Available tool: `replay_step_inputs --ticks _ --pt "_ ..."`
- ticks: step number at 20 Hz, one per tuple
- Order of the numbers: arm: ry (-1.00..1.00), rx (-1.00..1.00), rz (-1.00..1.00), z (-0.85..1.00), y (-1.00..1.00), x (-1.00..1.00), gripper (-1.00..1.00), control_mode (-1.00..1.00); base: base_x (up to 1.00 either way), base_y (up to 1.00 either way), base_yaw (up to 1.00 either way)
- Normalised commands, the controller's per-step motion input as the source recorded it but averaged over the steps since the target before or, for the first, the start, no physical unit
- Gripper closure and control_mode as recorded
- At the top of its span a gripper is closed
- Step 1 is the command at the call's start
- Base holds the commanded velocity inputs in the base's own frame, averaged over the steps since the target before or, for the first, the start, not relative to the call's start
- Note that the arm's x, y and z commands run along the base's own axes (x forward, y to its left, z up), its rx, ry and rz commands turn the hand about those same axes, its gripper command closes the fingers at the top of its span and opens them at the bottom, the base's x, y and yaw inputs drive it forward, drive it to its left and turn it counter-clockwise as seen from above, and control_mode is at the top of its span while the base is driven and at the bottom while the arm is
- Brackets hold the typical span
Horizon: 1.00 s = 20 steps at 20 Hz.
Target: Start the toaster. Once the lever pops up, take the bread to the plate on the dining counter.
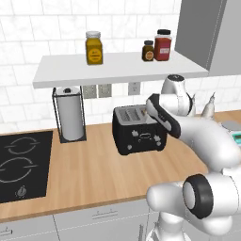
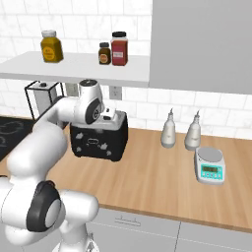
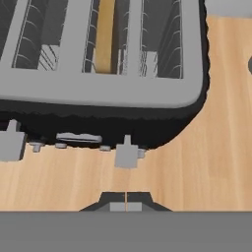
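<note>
- Sitting at the back of the wooden counter point(image 1: 94, 164): toaster point(image 1: 136, 129), with the bread point(image 3: 104, 37) down in a middle slot.
- Hanging just above the toaster's front edge: gripper point(image 3: 126, 206), fingertips pressed together, holding nothing.
- Poking out below the front face at 12 o'clock of the fingertips: a grey lever point(image 3: 127, 155).
- Pressing that lever straight down with the closed tips seems best; keep centred so as not to slip off sideways.
- Standing at 9 o'clock of the toaster: paper towel roll point(image 1: 70, 117); cooktop point(image 1: 19, 164) beyond.
- At 3 o'clock: two bottles point(image 2: 169, 130) and a scale point(image 2: 210, 166).
- Up on the shelf point(image 1: 117, 68): three jars point(image 1: 94, 48).
</note>
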Motion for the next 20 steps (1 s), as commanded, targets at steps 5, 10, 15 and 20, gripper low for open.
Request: replay_step_inputs --ticks 5,10,15,20 --pt "-0.04 0.00 0.05 0.00 0.01 -0.29 1.00 -1.00 0.00 0.00 0.00" --pt "-0.06 0.00 0.03 0.00 0.00 -0.07 1.00 -1.00 0.00 0.00 0.00" --pt "-0.12 0.00 0.03 0.01 0.00 0.03 1.00 -1.00 0.00 0.00 0.00" --pt "-0.09 0.00 0.00 0.00 0.00 0.03 1.00 -1.00 0.00 0.00 0.00"
